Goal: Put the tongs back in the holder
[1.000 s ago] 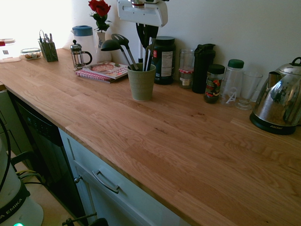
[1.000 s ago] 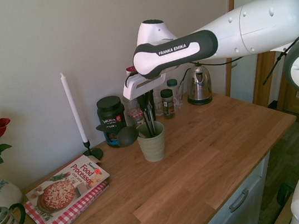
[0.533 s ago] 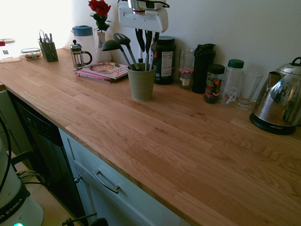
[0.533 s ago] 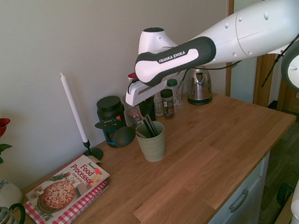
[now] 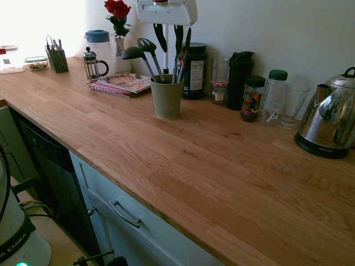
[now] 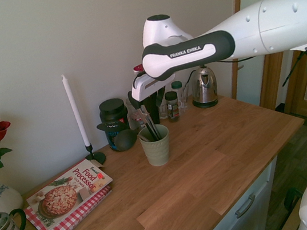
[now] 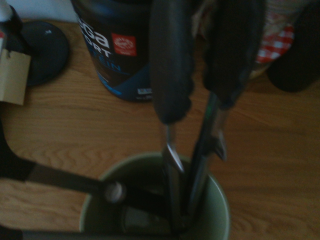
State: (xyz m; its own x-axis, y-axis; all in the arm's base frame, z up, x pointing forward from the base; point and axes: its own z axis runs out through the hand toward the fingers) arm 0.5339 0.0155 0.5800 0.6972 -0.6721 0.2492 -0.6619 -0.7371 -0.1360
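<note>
The gripper (image 5: 173, 41), its fingers now spreading apart, is lifting off the tongs (image 5: 181, 58), leaving them standing in the holder (image 5: 167, 98).

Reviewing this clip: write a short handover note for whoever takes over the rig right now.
Tool: above the holder, fingers spread, nothing visibly clamped between them.
Tongs: standing in the holder, black tips up, leaning on the rim next to two dark ladles.
Holder: upright on the wooden counter, in front of a dark tub.
Done: the tongs are back in the holder.
Left: lift the arm clear without catching the black tips, which reach up between the fingers.
</note>
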